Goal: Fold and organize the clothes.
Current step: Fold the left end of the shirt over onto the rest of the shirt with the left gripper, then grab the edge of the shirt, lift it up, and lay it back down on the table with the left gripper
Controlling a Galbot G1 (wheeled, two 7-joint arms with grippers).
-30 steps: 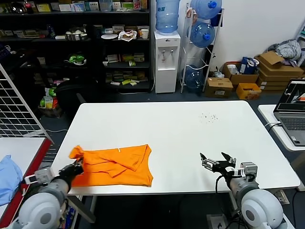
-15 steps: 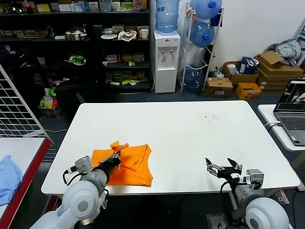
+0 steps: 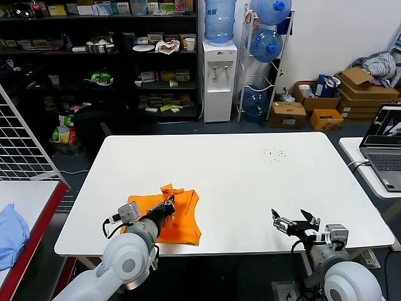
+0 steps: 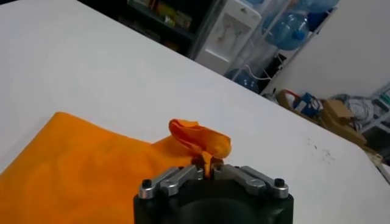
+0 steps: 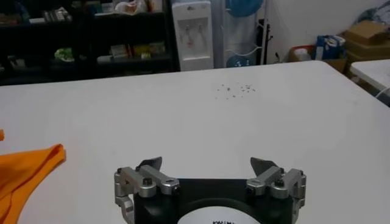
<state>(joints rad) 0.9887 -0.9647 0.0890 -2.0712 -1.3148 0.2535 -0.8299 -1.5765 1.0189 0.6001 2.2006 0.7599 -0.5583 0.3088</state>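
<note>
Since a second ago my left gripper (image 3: 168, 202) has carried the shirt's left side rightward across the T-shirt (image 3: 182, 219), which lies bunched at the counter (image 3: 250, 182) front-left edge. Jaws clamped on a raised orange fold (clear in the left wrist view). Right gripper (image 3: 294, 221) idles, jaws spread. First fold underway; tidying remains.

white table (image 3: 250, 182) — laptop (image 3: 387, 147) — blue cloth (image 3: 9, 232)
</note>
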